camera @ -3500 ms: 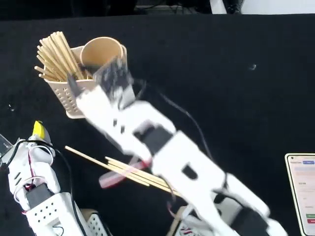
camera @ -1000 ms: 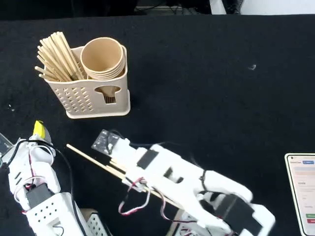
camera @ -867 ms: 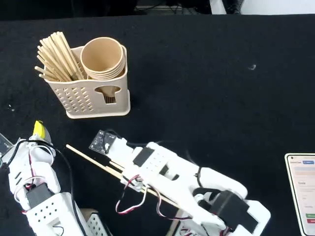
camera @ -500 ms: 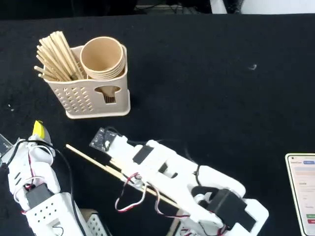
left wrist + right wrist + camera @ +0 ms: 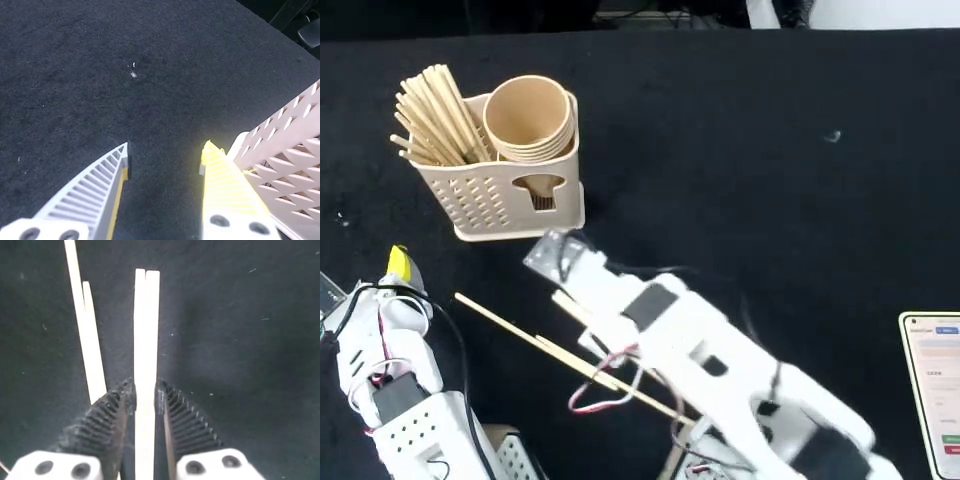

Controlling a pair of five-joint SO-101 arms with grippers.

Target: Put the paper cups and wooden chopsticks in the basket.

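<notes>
At the left of the bench [image 5: 770, 150], the basket [image 5: 510, 195] already holds a bundle of wooden chopsticks [image 5: 430, 110] and stacked paper cups [image 5: 527, 118]; the left tool [image 5: 166, 150] gapes empty beside it. Loose chopsticks [image 5: 520, 330] lie on the bench, not yet put in. The right wrist view reveals what the arm covers from above: the right tool [image 5: 145, 390] clamped on a chopstick pair [image 5: 146, 315].

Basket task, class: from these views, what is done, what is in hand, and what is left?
Done: stacked cups and a chopstick bundle stand in the basket. In hand: the right gripper is shut on a chopstick pair. Left: loose chopsticks lie on the table; the pair must reach the basket too.
</notes>
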